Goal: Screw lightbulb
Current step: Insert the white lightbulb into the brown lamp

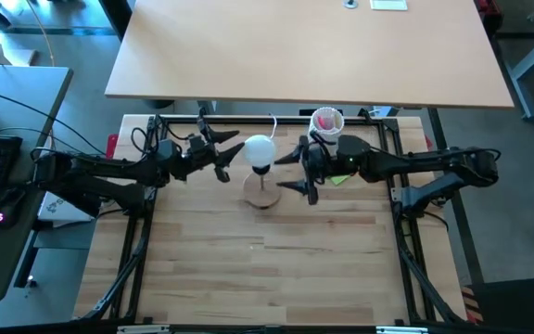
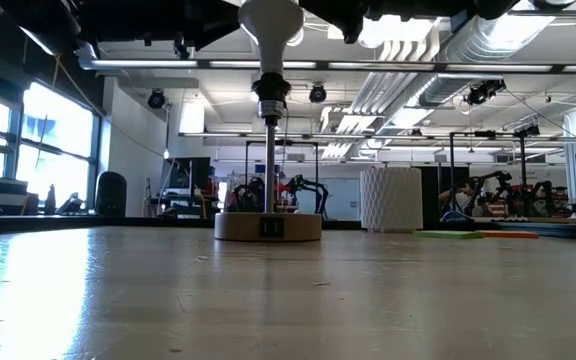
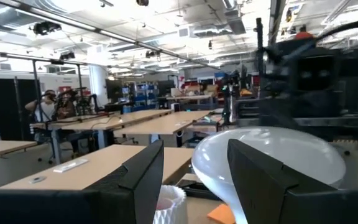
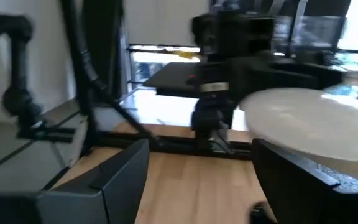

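Observation:
The white lightbulb (image 1: 260, 148) stands globe up, its neck in the black socket (image 2: 271, 95) on the post of the round wooden disc stand (image 2: 268, 225). My left gripper (image 1: 225, 155) is open at bulb height, just left of the globe. In the left wrist view the globe (image 3: 303, 152) lies just ahead, mostly behind one finger. My right gripper (image 1: 302, 170) is open, to the right of the globe and slightly nearer. The globe also shows in the right wrist view (image 4: 309, 121), beyond one finger. My left gripper comes level from the table's left. One finger (image 3: 260, 180) stands in front of the globe's side (image 3: 213, 155), and I cannot tell whether it touches. My right gripper touches nothing.
A white perforated cup (image 1: 326, 122) with pink contents stands at the far right of the stand. A flat green and orange thing (image 1: 341, 178) lies under the right arm. A light tabletop (image 1: 304, 46) lies beyond the far edge. The near half of the wooden table (image 1: 267, 269) is bare.

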